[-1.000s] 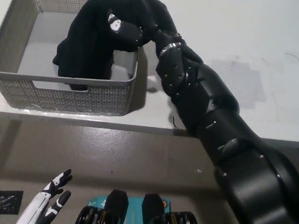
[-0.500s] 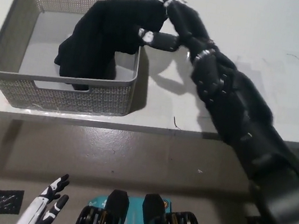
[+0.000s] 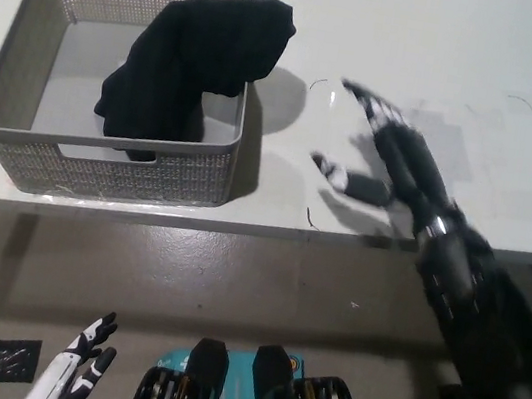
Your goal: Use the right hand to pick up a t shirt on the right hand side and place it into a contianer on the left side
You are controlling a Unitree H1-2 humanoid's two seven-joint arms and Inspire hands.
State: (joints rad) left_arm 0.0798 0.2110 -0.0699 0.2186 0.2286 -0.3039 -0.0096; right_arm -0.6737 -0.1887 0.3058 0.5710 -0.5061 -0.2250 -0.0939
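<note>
R hand (image 3: 386, 158) seen open, fingers spread, nothing held, above tabletop (image 3: 442, 45) nr front edge | blk t-shirt (image 3: 189, 56) draped over basket (image 3: 13, 134) right wall, mostly inside, at tabletop left | L hand (image 3: 77, 372) low, below table, fingers apart

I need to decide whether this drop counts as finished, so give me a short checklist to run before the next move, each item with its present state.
1. Right hand has let go: ok, open, fingers spread, holding nothing.
2. Right hand clear of the basket: ok, it is over the table to the basket's right, apart from it.
3. Black t-shirt in the basket: ok, most of it lies inside.
4. T-shirt fully inside: not ok, its upper part drapes over the basket's right rim.
5. Left hand out of the way: ok, low at the lower left, below the table edge, open.
6. Whether the t-shirt will stay put: cannot tell.
</note>
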